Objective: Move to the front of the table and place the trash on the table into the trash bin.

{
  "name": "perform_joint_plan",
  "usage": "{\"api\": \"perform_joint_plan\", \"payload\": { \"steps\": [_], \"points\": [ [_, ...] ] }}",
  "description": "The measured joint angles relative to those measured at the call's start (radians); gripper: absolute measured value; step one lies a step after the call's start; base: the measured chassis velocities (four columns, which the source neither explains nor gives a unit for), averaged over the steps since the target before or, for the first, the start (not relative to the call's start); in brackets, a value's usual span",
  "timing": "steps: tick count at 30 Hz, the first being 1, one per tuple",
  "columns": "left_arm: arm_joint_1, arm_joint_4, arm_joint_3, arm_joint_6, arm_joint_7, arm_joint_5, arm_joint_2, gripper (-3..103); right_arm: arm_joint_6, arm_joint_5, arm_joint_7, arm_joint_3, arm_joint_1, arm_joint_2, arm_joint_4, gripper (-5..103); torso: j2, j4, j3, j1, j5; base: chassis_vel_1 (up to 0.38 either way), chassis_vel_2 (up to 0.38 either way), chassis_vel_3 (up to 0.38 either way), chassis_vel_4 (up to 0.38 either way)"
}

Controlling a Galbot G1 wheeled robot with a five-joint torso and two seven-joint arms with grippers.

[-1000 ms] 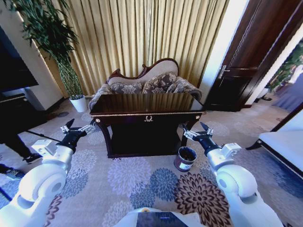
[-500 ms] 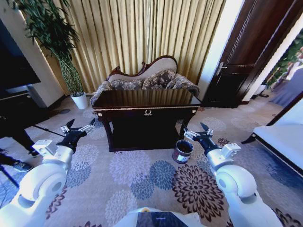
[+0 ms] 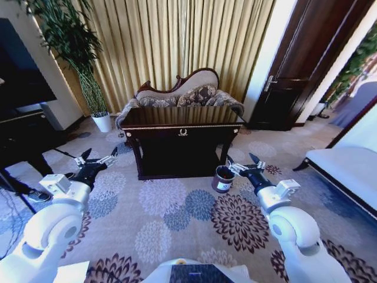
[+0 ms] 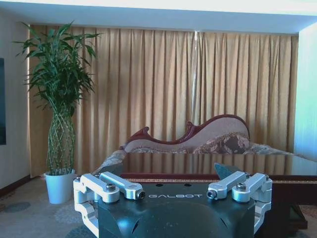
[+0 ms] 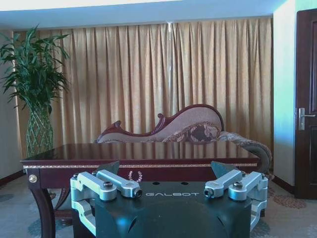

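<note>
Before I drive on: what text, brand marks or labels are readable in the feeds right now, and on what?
"GALBOT": on the left gripper body, left wrist view.
"GALBOT": on the right gripper body, right wrist view.
White label on the trash bin: too small to read.
Gold emblem on the table front: an ornament, no letters legible.

The dark glossy table with gold trim stands on the flower-patterned carpet, its polished top mirroring the curtains. The trash bin sits on the carpet just beside the table's front right leg. A white plant pot rests on the carpet near its left end.
</note>
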Motion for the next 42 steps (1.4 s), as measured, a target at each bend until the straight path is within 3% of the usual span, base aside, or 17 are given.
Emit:
{"api": "perform_joint_plan", "payload": {
  "steps": [10,16,19,42],
  "points": [
    [-0.003,0.001,0.003,0.0,0.0,0.0,0.0,100,0.005,0.0,0.0,0.0,0.007,-0.001,-0.016,100,0.0,0.0,0.0,-0.001,0.0,0.205,-0.218,-0.184,0.206],
    [-0.004,0.002,0.009,-0.003,0.0,0.001,0.0,100,0.058,-0.003,0.0,-0.006,0.008,0.0,-0.041,100,0.0,0.0003,0.0,-0.001,-0.0001,0.175,-0.142,-0.158,0.147],
    [-0.004,0.01,0.026,-0.03,-0.001,0.022,-0.003,100,0.08,-0.003,-0.009,-0.007,0.014,-0.001,-0.049,100,0.0,0.0,0.0,0.0,-0.0001,0.057,-0.065,-0.067,0.06],
    [-0.015,0.022,0.055,-0.047,-0.006,0.046,-0.024,100,0.073,-0.04,-0.004,-0.001,0.014,0.006,-0.067,100,0.0,0.0002,0.0,0.0,-0.0001,0.001,-0.001,-0.002,0.001]
  ]
}}
